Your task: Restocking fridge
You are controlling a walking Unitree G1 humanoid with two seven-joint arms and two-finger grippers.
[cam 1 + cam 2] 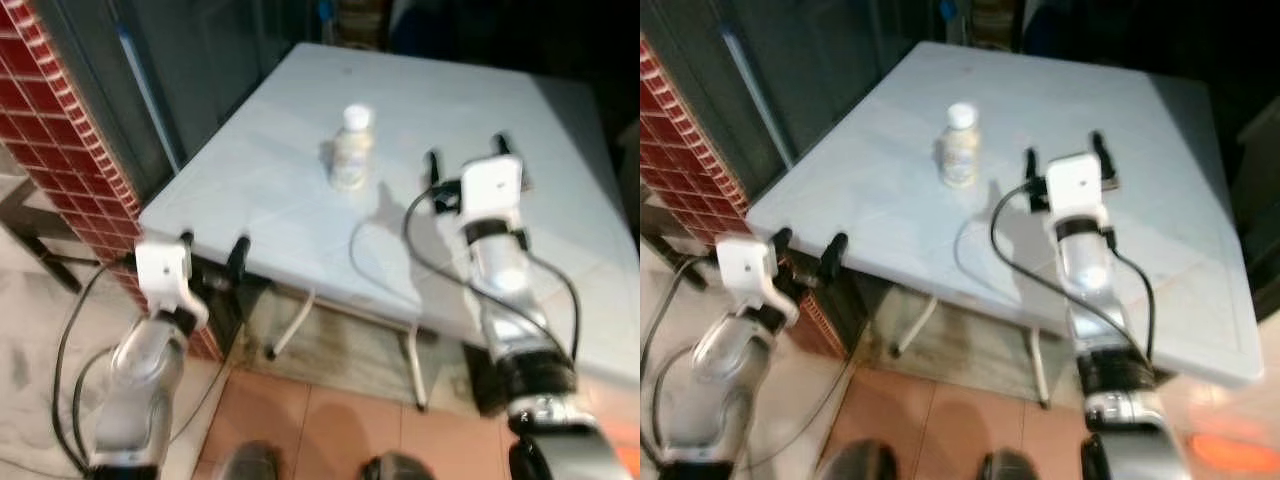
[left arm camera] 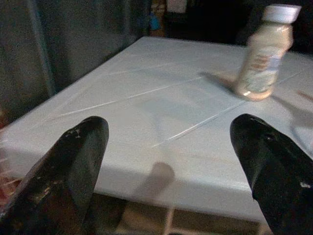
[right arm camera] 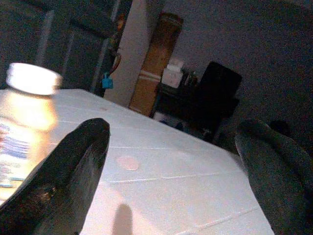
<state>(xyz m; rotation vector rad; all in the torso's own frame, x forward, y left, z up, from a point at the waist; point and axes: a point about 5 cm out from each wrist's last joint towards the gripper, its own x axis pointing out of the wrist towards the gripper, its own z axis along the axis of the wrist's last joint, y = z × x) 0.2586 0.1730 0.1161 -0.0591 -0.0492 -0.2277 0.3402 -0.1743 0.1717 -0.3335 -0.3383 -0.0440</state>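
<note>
A small pale bottle (image 1: 352, 148) with a white cap stands upright near the middle of a white table (image 1: 260, 190). My right gripper (image 1: 467, 158) hovers open over the table, just to the right of the bottle (image 3: 22, 127) and a little nearer to me. My left gripper (image 1: 213, 251) is open at the table's near left edge, low and well short of the bottle (image 2: 261, 58).
A red tiled wall (image 1: 60, 130) stands at the left, with a dark cabinet front (image 1: 190, 70) along the table's left side. The table's white legs (image 1: 415, 365) stand by the edge of the orange floor tiles (image 1: 330, 430). Dark furniture and a brown box (image 3: 156, 63) lie beyond the table.
</note>
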